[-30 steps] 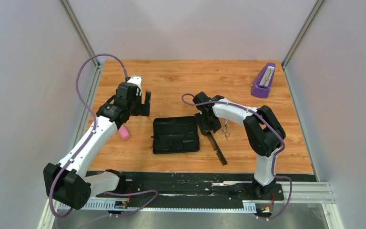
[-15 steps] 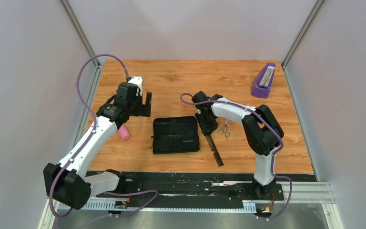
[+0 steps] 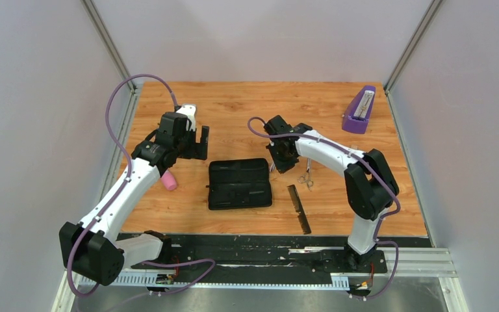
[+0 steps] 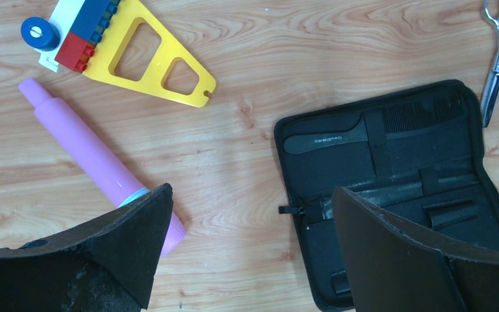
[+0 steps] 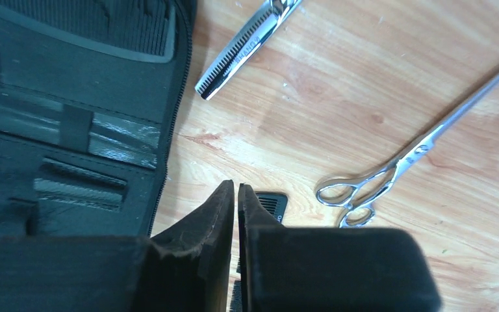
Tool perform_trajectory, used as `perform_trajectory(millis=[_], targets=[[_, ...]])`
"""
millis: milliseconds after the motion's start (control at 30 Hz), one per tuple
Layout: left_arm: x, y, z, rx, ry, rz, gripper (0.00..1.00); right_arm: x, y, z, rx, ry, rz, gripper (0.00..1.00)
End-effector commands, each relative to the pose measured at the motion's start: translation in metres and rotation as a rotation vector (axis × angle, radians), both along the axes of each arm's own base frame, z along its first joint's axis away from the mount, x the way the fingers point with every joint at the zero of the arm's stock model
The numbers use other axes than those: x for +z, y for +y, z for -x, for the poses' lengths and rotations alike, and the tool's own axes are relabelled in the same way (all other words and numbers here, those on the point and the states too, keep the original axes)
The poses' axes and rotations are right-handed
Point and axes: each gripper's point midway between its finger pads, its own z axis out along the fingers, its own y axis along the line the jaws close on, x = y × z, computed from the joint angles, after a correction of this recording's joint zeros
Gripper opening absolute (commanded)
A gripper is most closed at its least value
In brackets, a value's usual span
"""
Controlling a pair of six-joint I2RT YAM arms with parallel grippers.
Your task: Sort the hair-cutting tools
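Nearest the arms, the straight comb [image 3: 299, 208] is lying on the bench [image 3: 247, 104], just right of the open case [image 3: 240, 184], where the handled comb [image 4: 338, 136] is sitting strapped. Beyond, the plain scissors [image 5: 390, 174] and the thinning scissors [image 5: 247, 49] are lying flat. The right pincer [image 5: 236, 188] is hovering clenched on nothing; the left pincer [image 4: 252, 192] is hanging released. Flat steel will probably slip from the fingers, or a low approach may snag the case's edge.

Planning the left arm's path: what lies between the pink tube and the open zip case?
Nothing: only bare wooden table separates the pink tube from the zip case, as the left wrist view shows clearly.
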Motion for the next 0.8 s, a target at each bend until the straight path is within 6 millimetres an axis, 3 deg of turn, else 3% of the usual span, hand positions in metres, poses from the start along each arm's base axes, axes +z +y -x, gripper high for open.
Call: perform_trajectory(millis=[0, 100, 233, 367, 500, 633, 767], targets=[[0.013, -0.007, -0.002, -0.009, -0.041, 0.060, 1.00, 0.039, 0.000, -0.014, -0.021, -0.104, -0.026, 0.11], [0.015, -0.010, 0.000, -0.021, -0.041, 0.077, 1.00, 0.035, -0.012, 0.004, -0.064, -0.059, -0.004, 0.21], [0.016, -0.011, -0.001, -0.023, -0.051, 0.086, 1.00, 0.020, -0.034, 0.049, -0.144, 0.051, 0.013, 0.38], [0.015, -0.011, -0.004, -0.019, -0.059, 0.083, 1.00, 0.007, -0.049, 0.096, -0.212, 0.155, 0.003, 0.45], [0.013, -0.013, -0.008, -0.024, -0.057, 0.082, 1.00, 0.002, -0.054, 0.130, -0.241, 0.198, 0.012, 0.51], [0.014, -0.015, -0.010, -0.028, -0.060, 0.090, 1.00, -0.009, -0.059, 0.157, -0.265, 0.272, 0.036, 0.54], [0.013, -0.016, -0.010, -0.030, -0.058, 0.092, 1.00, -0.018, -0.062, 0.172, -0.276, 0.310, 0.050, 0.54]])
